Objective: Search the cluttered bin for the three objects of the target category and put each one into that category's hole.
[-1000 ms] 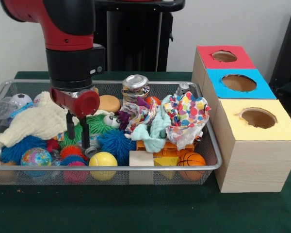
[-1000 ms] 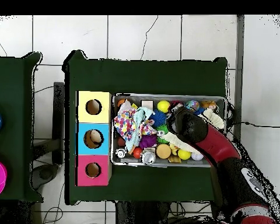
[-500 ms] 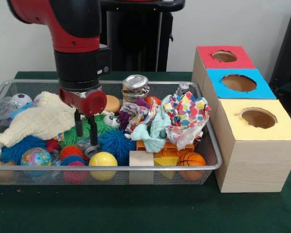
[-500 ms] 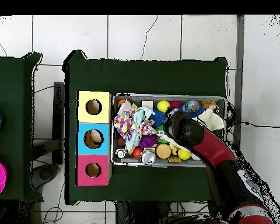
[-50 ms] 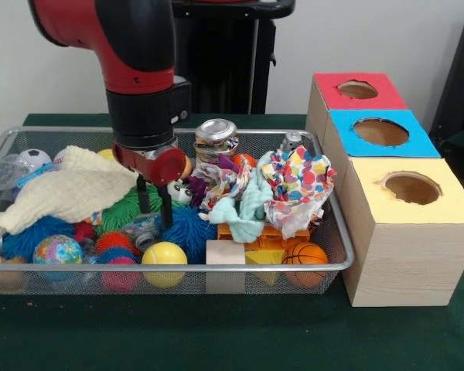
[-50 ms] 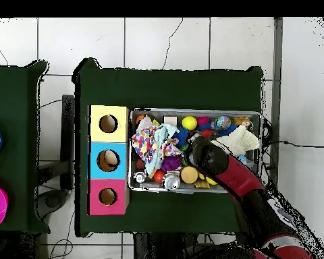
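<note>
A wire mesh bin point(image 5: 0, 147) holds a jumble of toys: a yellow ball point(image 5: 164, 259), a small basketball point(image 5: 305, 255), a globe ball point(image 5: 57, 250), a soccer ball point(image 5: 35, 158), a blue spiky ball point(image 5: 187, 228) and a green fuzzy toy point(image 5: 127, 209). My gripper point(image 5: 155, 216) hangs open inside the bin. Its fingers straddle the gap between the green fuzzy toy and the blue spiky ball, with nothing between them. In the overhead view the arm point(image 6: 222, 165) covers the gripper over the middle of the bin point(image 6: 195, 111).
Beside the bin stand three boxes with holes: red point(image 5: 358, 89), blue point(image 5: 380, 131), yellow point(image 5: 411, 187). The bin also holds a cream cloth point(image 5: 69, 189), a patterned cloth point(image 5: 298, 182), a metal can point(image 5: 216, 137) and a wood block point(image 5: 225, 253).
In the front view the arm has shifted to the right across the bin, from beside the cream cloth to over the green and blue toys. The gripper stays open and empty.
</note>
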`<control>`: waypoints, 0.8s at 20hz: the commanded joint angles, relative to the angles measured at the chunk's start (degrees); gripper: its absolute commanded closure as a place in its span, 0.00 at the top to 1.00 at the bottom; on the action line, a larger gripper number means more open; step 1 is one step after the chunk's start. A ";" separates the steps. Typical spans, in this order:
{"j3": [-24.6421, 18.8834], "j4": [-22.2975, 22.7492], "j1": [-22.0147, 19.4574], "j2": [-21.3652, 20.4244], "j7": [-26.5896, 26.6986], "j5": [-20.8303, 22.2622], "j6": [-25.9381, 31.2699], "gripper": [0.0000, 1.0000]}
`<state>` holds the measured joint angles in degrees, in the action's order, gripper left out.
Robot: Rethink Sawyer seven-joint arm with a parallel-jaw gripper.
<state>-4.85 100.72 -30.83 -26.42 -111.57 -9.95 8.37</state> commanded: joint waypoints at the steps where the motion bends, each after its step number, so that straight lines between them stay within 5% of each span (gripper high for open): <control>1: -5.25 4.17 -3.05 3.71 -12.12 -0.06 -7.63 1.00; 16: -5.43 2.51 -5.21 4.25 -8.61 0.88 -8.16 1.00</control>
<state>-7.58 102.84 -34.51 -24.51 -111.57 -9.96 2.28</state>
